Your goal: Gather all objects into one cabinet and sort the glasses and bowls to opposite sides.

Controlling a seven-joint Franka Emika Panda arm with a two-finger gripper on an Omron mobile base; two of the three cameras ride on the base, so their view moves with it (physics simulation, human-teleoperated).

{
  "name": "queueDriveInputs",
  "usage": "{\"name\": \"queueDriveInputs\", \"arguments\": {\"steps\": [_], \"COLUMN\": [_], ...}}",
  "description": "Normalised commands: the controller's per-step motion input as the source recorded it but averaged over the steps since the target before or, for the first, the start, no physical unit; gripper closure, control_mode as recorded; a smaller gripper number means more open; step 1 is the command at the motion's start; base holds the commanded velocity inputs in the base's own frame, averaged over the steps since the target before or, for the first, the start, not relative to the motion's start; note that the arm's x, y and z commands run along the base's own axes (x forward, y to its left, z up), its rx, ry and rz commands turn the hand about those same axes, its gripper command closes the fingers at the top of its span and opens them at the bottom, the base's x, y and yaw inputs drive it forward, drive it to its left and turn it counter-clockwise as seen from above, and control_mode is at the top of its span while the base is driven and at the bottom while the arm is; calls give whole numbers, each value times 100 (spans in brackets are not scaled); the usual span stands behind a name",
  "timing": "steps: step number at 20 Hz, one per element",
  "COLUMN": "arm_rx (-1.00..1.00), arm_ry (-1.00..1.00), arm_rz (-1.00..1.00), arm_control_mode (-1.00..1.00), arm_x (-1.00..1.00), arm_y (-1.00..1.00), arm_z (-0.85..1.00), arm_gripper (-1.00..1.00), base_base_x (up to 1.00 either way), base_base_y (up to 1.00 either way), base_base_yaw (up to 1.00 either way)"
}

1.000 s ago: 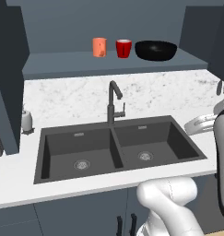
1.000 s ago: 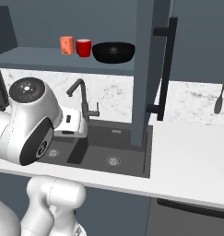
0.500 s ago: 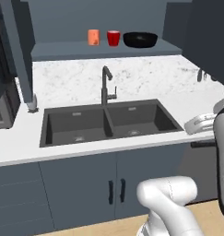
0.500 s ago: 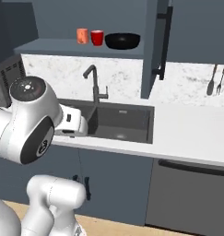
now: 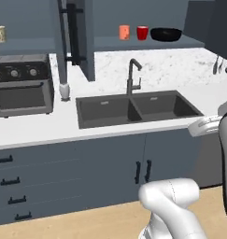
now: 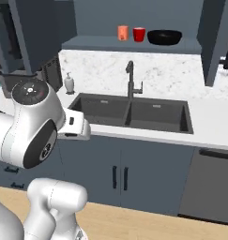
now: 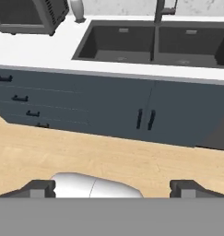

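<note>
Kitchen: sink counter (image 5: 45, 128) mid-frame.
Gripper (image 7: 113, 186): fingers spread, empty.
Advice: approach beige mug (image 5: 0, 33) (upper left) squarely, 1 cup only.

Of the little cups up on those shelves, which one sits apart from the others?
The beige cup, alone on the far-left shelf above the toaster oven. The orange cup and red cup stand together beside the black bowl.

You have three small cups: one orange tumbler (image 5: 124, 31), one red cup (image 5: 142, 32), one beige mug (image 5: 0, 33) (far off alone). One black bowl (image 5: 166, 34), one faucet (image 5: 132, 77), two sink basins (image 5: 136, 107), one soap dispenser (image 5: 64, 90).
</note>
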Motion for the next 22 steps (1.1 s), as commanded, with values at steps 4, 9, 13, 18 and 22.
{"name": "queueDriveInputs", "arguments": {"steps": [4,9,13,18,22], "arm_rx": [0,0,0,0,0], "arm_ry": [0,0,0,0,0], "arm_rz": [0,0,0,0,0], "arm_control_mode": [100,100,100,100,100], "arm_x": [0,0,0,0,0], "arm_y": [0,0,0,0,0], "arm_z": [0,0,0,0,0], "arm_gripper": [-100,-100,-100,-100,-100], "base_base_x": [-51,-7,9,10,48], "base_base_y": [96,98,89,72,51], "base_base_yaw": [0,0,0,0,0]}}
